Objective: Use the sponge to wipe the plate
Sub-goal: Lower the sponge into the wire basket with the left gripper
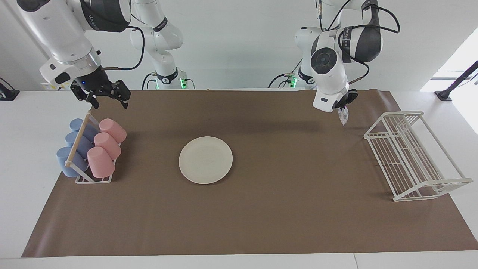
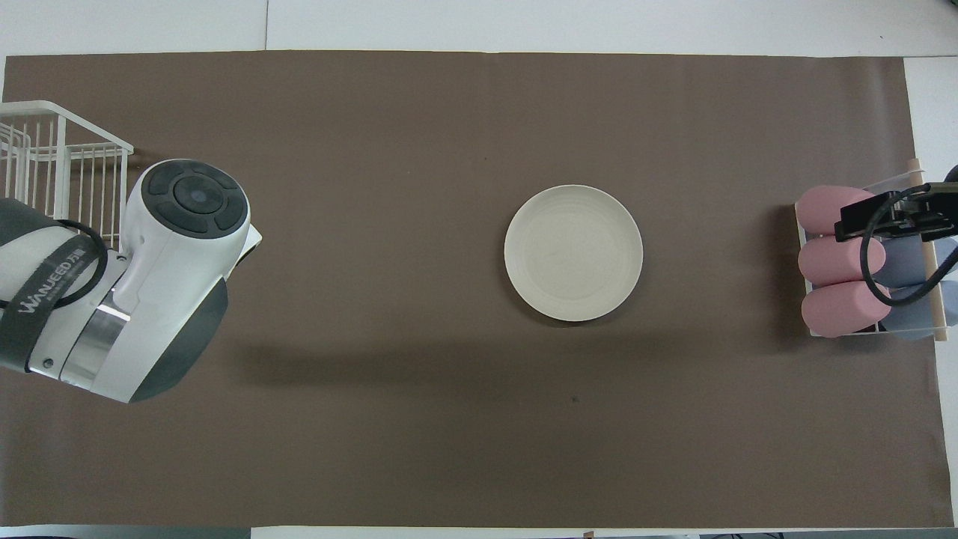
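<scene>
sponge (image 1: 343, 116) dangles long axis vertical from left gripper (image 1: 345, 101), pinched, over bare mat beside wire rack (image 1: 410, 157); plate (image 1: 205, 160) flat mid-table, open mat all round; right gripper (image 1: 108, 95) spread, waits above cup rack (image 1: 91, 151)

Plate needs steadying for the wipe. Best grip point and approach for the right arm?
Grip the plate at its shallow rim, on the edge toward the cup rack, likely coming from that end: it lies flat on the mat, with nothing else raised. The right gripper hangs open over there; the left gripper holds the sponge.
</scene>
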Action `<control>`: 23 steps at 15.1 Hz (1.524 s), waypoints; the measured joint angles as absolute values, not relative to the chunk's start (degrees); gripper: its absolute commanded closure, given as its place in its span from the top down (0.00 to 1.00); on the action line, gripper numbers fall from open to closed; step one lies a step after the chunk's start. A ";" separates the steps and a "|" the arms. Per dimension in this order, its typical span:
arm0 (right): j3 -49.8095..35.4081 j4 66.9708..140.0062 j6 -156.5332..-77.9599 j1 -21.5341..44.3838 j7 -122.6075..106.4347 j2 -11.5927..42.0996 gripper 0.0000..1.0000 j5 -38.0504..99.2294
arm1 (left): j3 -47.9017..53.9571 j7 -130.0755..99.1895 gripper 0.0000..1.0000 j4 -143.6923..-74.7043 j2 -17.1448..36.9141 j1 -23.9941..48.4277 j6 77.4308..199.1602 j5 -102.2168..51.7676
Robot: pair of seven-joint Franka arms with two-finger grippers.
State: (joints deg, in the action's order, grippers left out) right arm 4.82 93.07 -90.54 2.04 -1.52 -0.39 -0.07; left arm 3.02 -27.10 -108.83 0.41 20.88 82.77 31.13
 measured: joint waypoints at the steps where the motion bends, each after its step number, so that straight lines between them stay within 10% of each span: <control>1: 4.82 93.07 -90.90 2.04 -1.52 -0.39 1.00 -0.07 | 3.05 -27.10 0.00 -107.89 1.35 21.20 81.37 34.83; 8: 4.79 93.05 -91.36 2.04 -1.52 -0.40 1.00 -0.07 | 2.53 -27.10 0.00 -106.93 6.50 21.45 77.77 57.20; 15: 4.80 93.01 -91.36 2.01 -1.52 -0.41 1.00 -0.07 | 1.74 -27.81 0.00 -98.71 22.54 15.18 80.00 68.16; 23: 4.73 92.99 -91.36 2.12 -1.52 -0.43 1.00 -0.07 | 2.30 -27.96 0.00 -97.87 23.41 13.85 83.32 65.27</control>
State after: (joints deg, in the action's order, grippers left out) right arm 4.73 92.99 -91.36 2.12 -1.52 -0.43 -0.07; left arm 2.30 -27.96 -97.87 23.41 13.85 83.32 65.27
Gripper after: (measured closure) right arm 0.000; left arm 0.952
